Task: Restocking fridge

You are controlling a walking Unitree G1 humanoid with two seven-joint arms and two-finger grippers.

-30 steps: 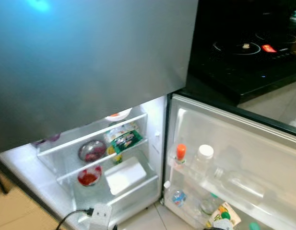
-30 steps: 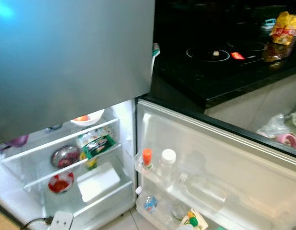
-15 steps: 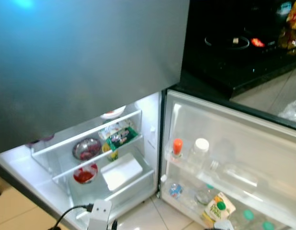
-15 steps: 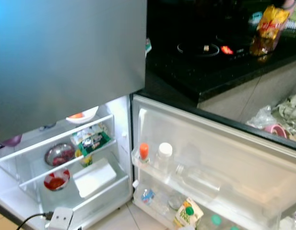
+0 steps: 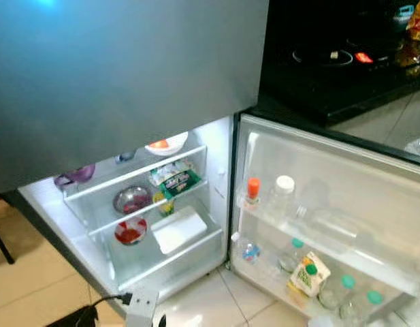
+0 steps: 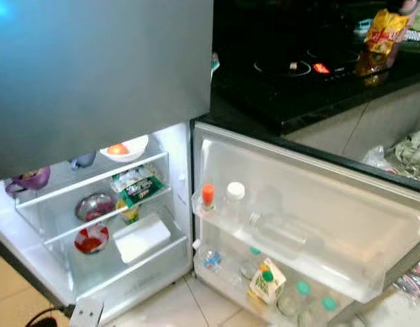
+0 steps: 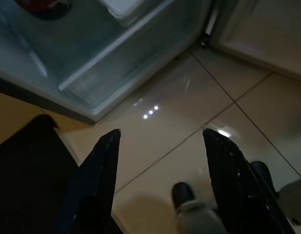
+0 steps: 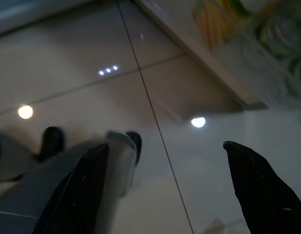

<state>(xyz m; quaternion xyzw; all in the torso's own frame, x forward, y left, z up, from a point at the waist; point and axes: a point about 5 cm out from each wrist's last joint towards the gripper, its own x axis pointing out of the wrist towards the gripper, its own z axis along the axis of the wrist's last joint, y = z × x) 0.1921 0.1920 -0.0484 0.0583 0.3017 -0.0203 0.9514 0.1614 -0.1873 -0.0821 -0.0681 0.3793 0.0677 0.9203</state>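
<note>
- Matte grey fridge (image 5: 128, 68), lower door (image 6: 312, 204) swung wide
- Glossy pale tile floor (image 7: 189, 112) before it
- Clear plastic shelves (image 5: 138, 174): white bowl (image 5: 165, 145), steel bowl (image 5: 131, 199), red bowl (image 5: 131, 231), flat white box (image 5: 179, 229)
- Door racks: orange-capped bottle (image 5: 253, 191), white-capped bottle (image 5: 283, 194), carton (image 5: 308, 272)
- Left gripper (image 7: 160, 141) pointing down at tiles, fingers spread wide, holding nothing
- Right gripper (image 8: 165, 156) likewise, beside the door's bottom edge

The left gripper (image 7: 160, 141) has two long, glossy black fingers (image 7: 99, 170) that taper to blunt points. The right gripper (image 8: 165, 156) has the same black fingers (image 8: 257, 180). Between them, low in both wrist views, show grey legs (image 8: 67, 180) ending in black feet (image 7: 183, 194).
</note>
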